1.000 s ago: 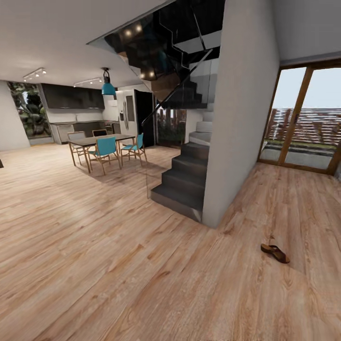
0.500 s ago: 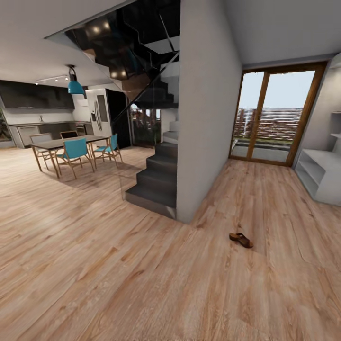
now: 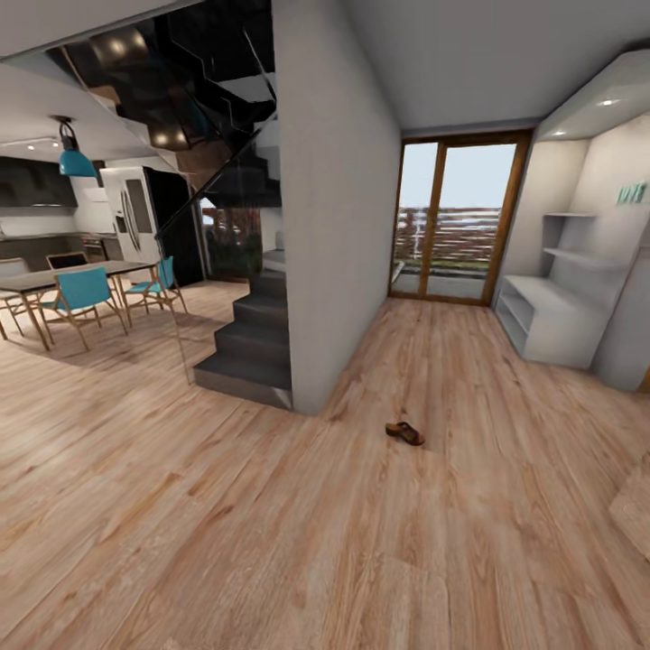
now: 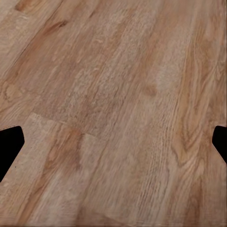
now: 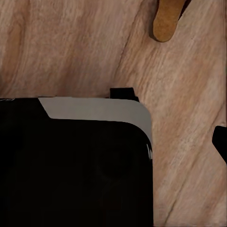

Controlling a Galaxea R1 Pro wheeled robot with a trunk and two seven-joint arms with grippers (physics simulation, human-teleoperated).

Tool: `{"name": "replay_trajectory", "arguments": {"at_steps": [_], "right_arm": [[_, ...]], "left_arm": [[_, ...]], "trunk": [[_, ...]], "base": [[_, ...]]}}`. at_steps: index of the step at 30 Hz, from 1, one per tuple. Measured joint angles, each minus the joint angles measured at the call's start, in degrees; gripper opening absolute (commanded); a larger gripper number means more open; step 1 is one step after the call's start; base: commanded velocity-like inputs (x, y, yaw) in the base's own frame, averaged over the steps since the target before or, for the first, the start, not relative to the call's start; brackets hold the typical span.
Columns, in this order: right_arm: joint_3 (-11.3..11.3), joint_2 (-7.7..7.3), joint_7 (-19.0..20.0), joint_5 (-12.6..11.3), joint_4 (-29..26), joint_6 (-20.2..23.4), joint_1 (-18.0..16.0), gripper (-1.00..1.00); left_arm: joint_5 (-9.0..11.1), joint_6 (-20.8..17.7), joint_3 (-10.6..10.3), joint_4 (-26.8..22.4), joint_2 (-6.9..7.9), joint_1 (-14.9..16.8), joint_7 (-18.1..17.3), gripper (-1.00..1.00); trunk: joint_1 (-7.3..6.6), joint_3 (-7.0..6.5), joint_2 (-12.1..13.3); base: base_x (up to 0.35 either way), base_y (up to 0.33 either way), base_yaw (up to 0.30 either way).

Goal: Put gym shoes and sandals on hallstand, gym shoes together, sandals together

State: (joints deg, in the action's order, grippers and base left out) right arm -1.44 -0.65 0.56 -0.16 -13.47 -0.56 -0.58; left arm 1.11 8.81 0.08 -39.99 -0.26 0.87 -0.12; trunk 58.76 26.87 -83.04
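One dark brown sandal (image 3: 404,433) lies on the wood-plank corridor floor (image 3: 469,506), just right of the grey wall pillar's corner. The light grey hallstand (image 3: 552,327) stands against the right wall farther down the corridor, with two staggered shelves above it. The second sandal shows in part at the top of the right wrist view; both gym shoes are out of view. In the left wrist view my left gripper (image 4: 113,144) is open over bare floor, a black fingertip (image 4: 9,146) at each side. In the right wrist view one fingertip (image 5: 220,142) of the right gripper shows at the edge, spread wide.
A dark staircase (image 3: 248,348) and a grey pillar wall (image 3: 334,226) stand left of the corridor. A wood-framed glass door (image 3: 447,221) closes its far end. A dining table with teal chairs (image 3: 77,293) stands far left. My black base (image 5: 71,165) and part of the second sandal show below the right wrist.
The camera has swung to the right: the sandal and staircase slide left in the picture, and the hallstand comes into view on the right. Nothing on the floor has moved.
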Motion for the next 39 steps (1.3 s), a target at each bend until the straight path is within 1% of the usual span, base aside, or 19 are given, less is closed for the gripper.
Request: {"name": "replay_trajectory", "arguments": {"at_steps": [10,13,21,39], "right_arm": [[0.0,-0.05,0.0,0.0,0.0,0.0,0.0,1.00],[0.0,0.00,0.0,0.0,0.0,0.0,0.0,1.00],[0.0,0.07,-0.1,0.0,0.0,0.0,0.0,1.00],[0.0,0.12,0.0,0.0,0.0,-0.1,0.0,1.00]], "left_arm": [[0.0,0.0,0.0,0.0,0.00,0.0,0.0,1.00],[0.0,0.0,0.0,0.0,0.01,0.0,0.0,1.00],[0.0,0.0,0.0,0.0,0.01,0.0,0.0,1.00],[-0.1,0.0,0.0,0.1,0.01,0.0,0.0,1.00]], "trunk": [[-0.01,0.00,0.0],[-0.01,0.00,0.0],[-0.03,0.00,0.0],[-0.03,0.00,0.0]], "base": [[-0.274,-0.187,-0.289],[-0.208,-0.247,-0.144],[-0.059,-0.258,-0.032],[-0.002,-0.018,-0.001]]}}
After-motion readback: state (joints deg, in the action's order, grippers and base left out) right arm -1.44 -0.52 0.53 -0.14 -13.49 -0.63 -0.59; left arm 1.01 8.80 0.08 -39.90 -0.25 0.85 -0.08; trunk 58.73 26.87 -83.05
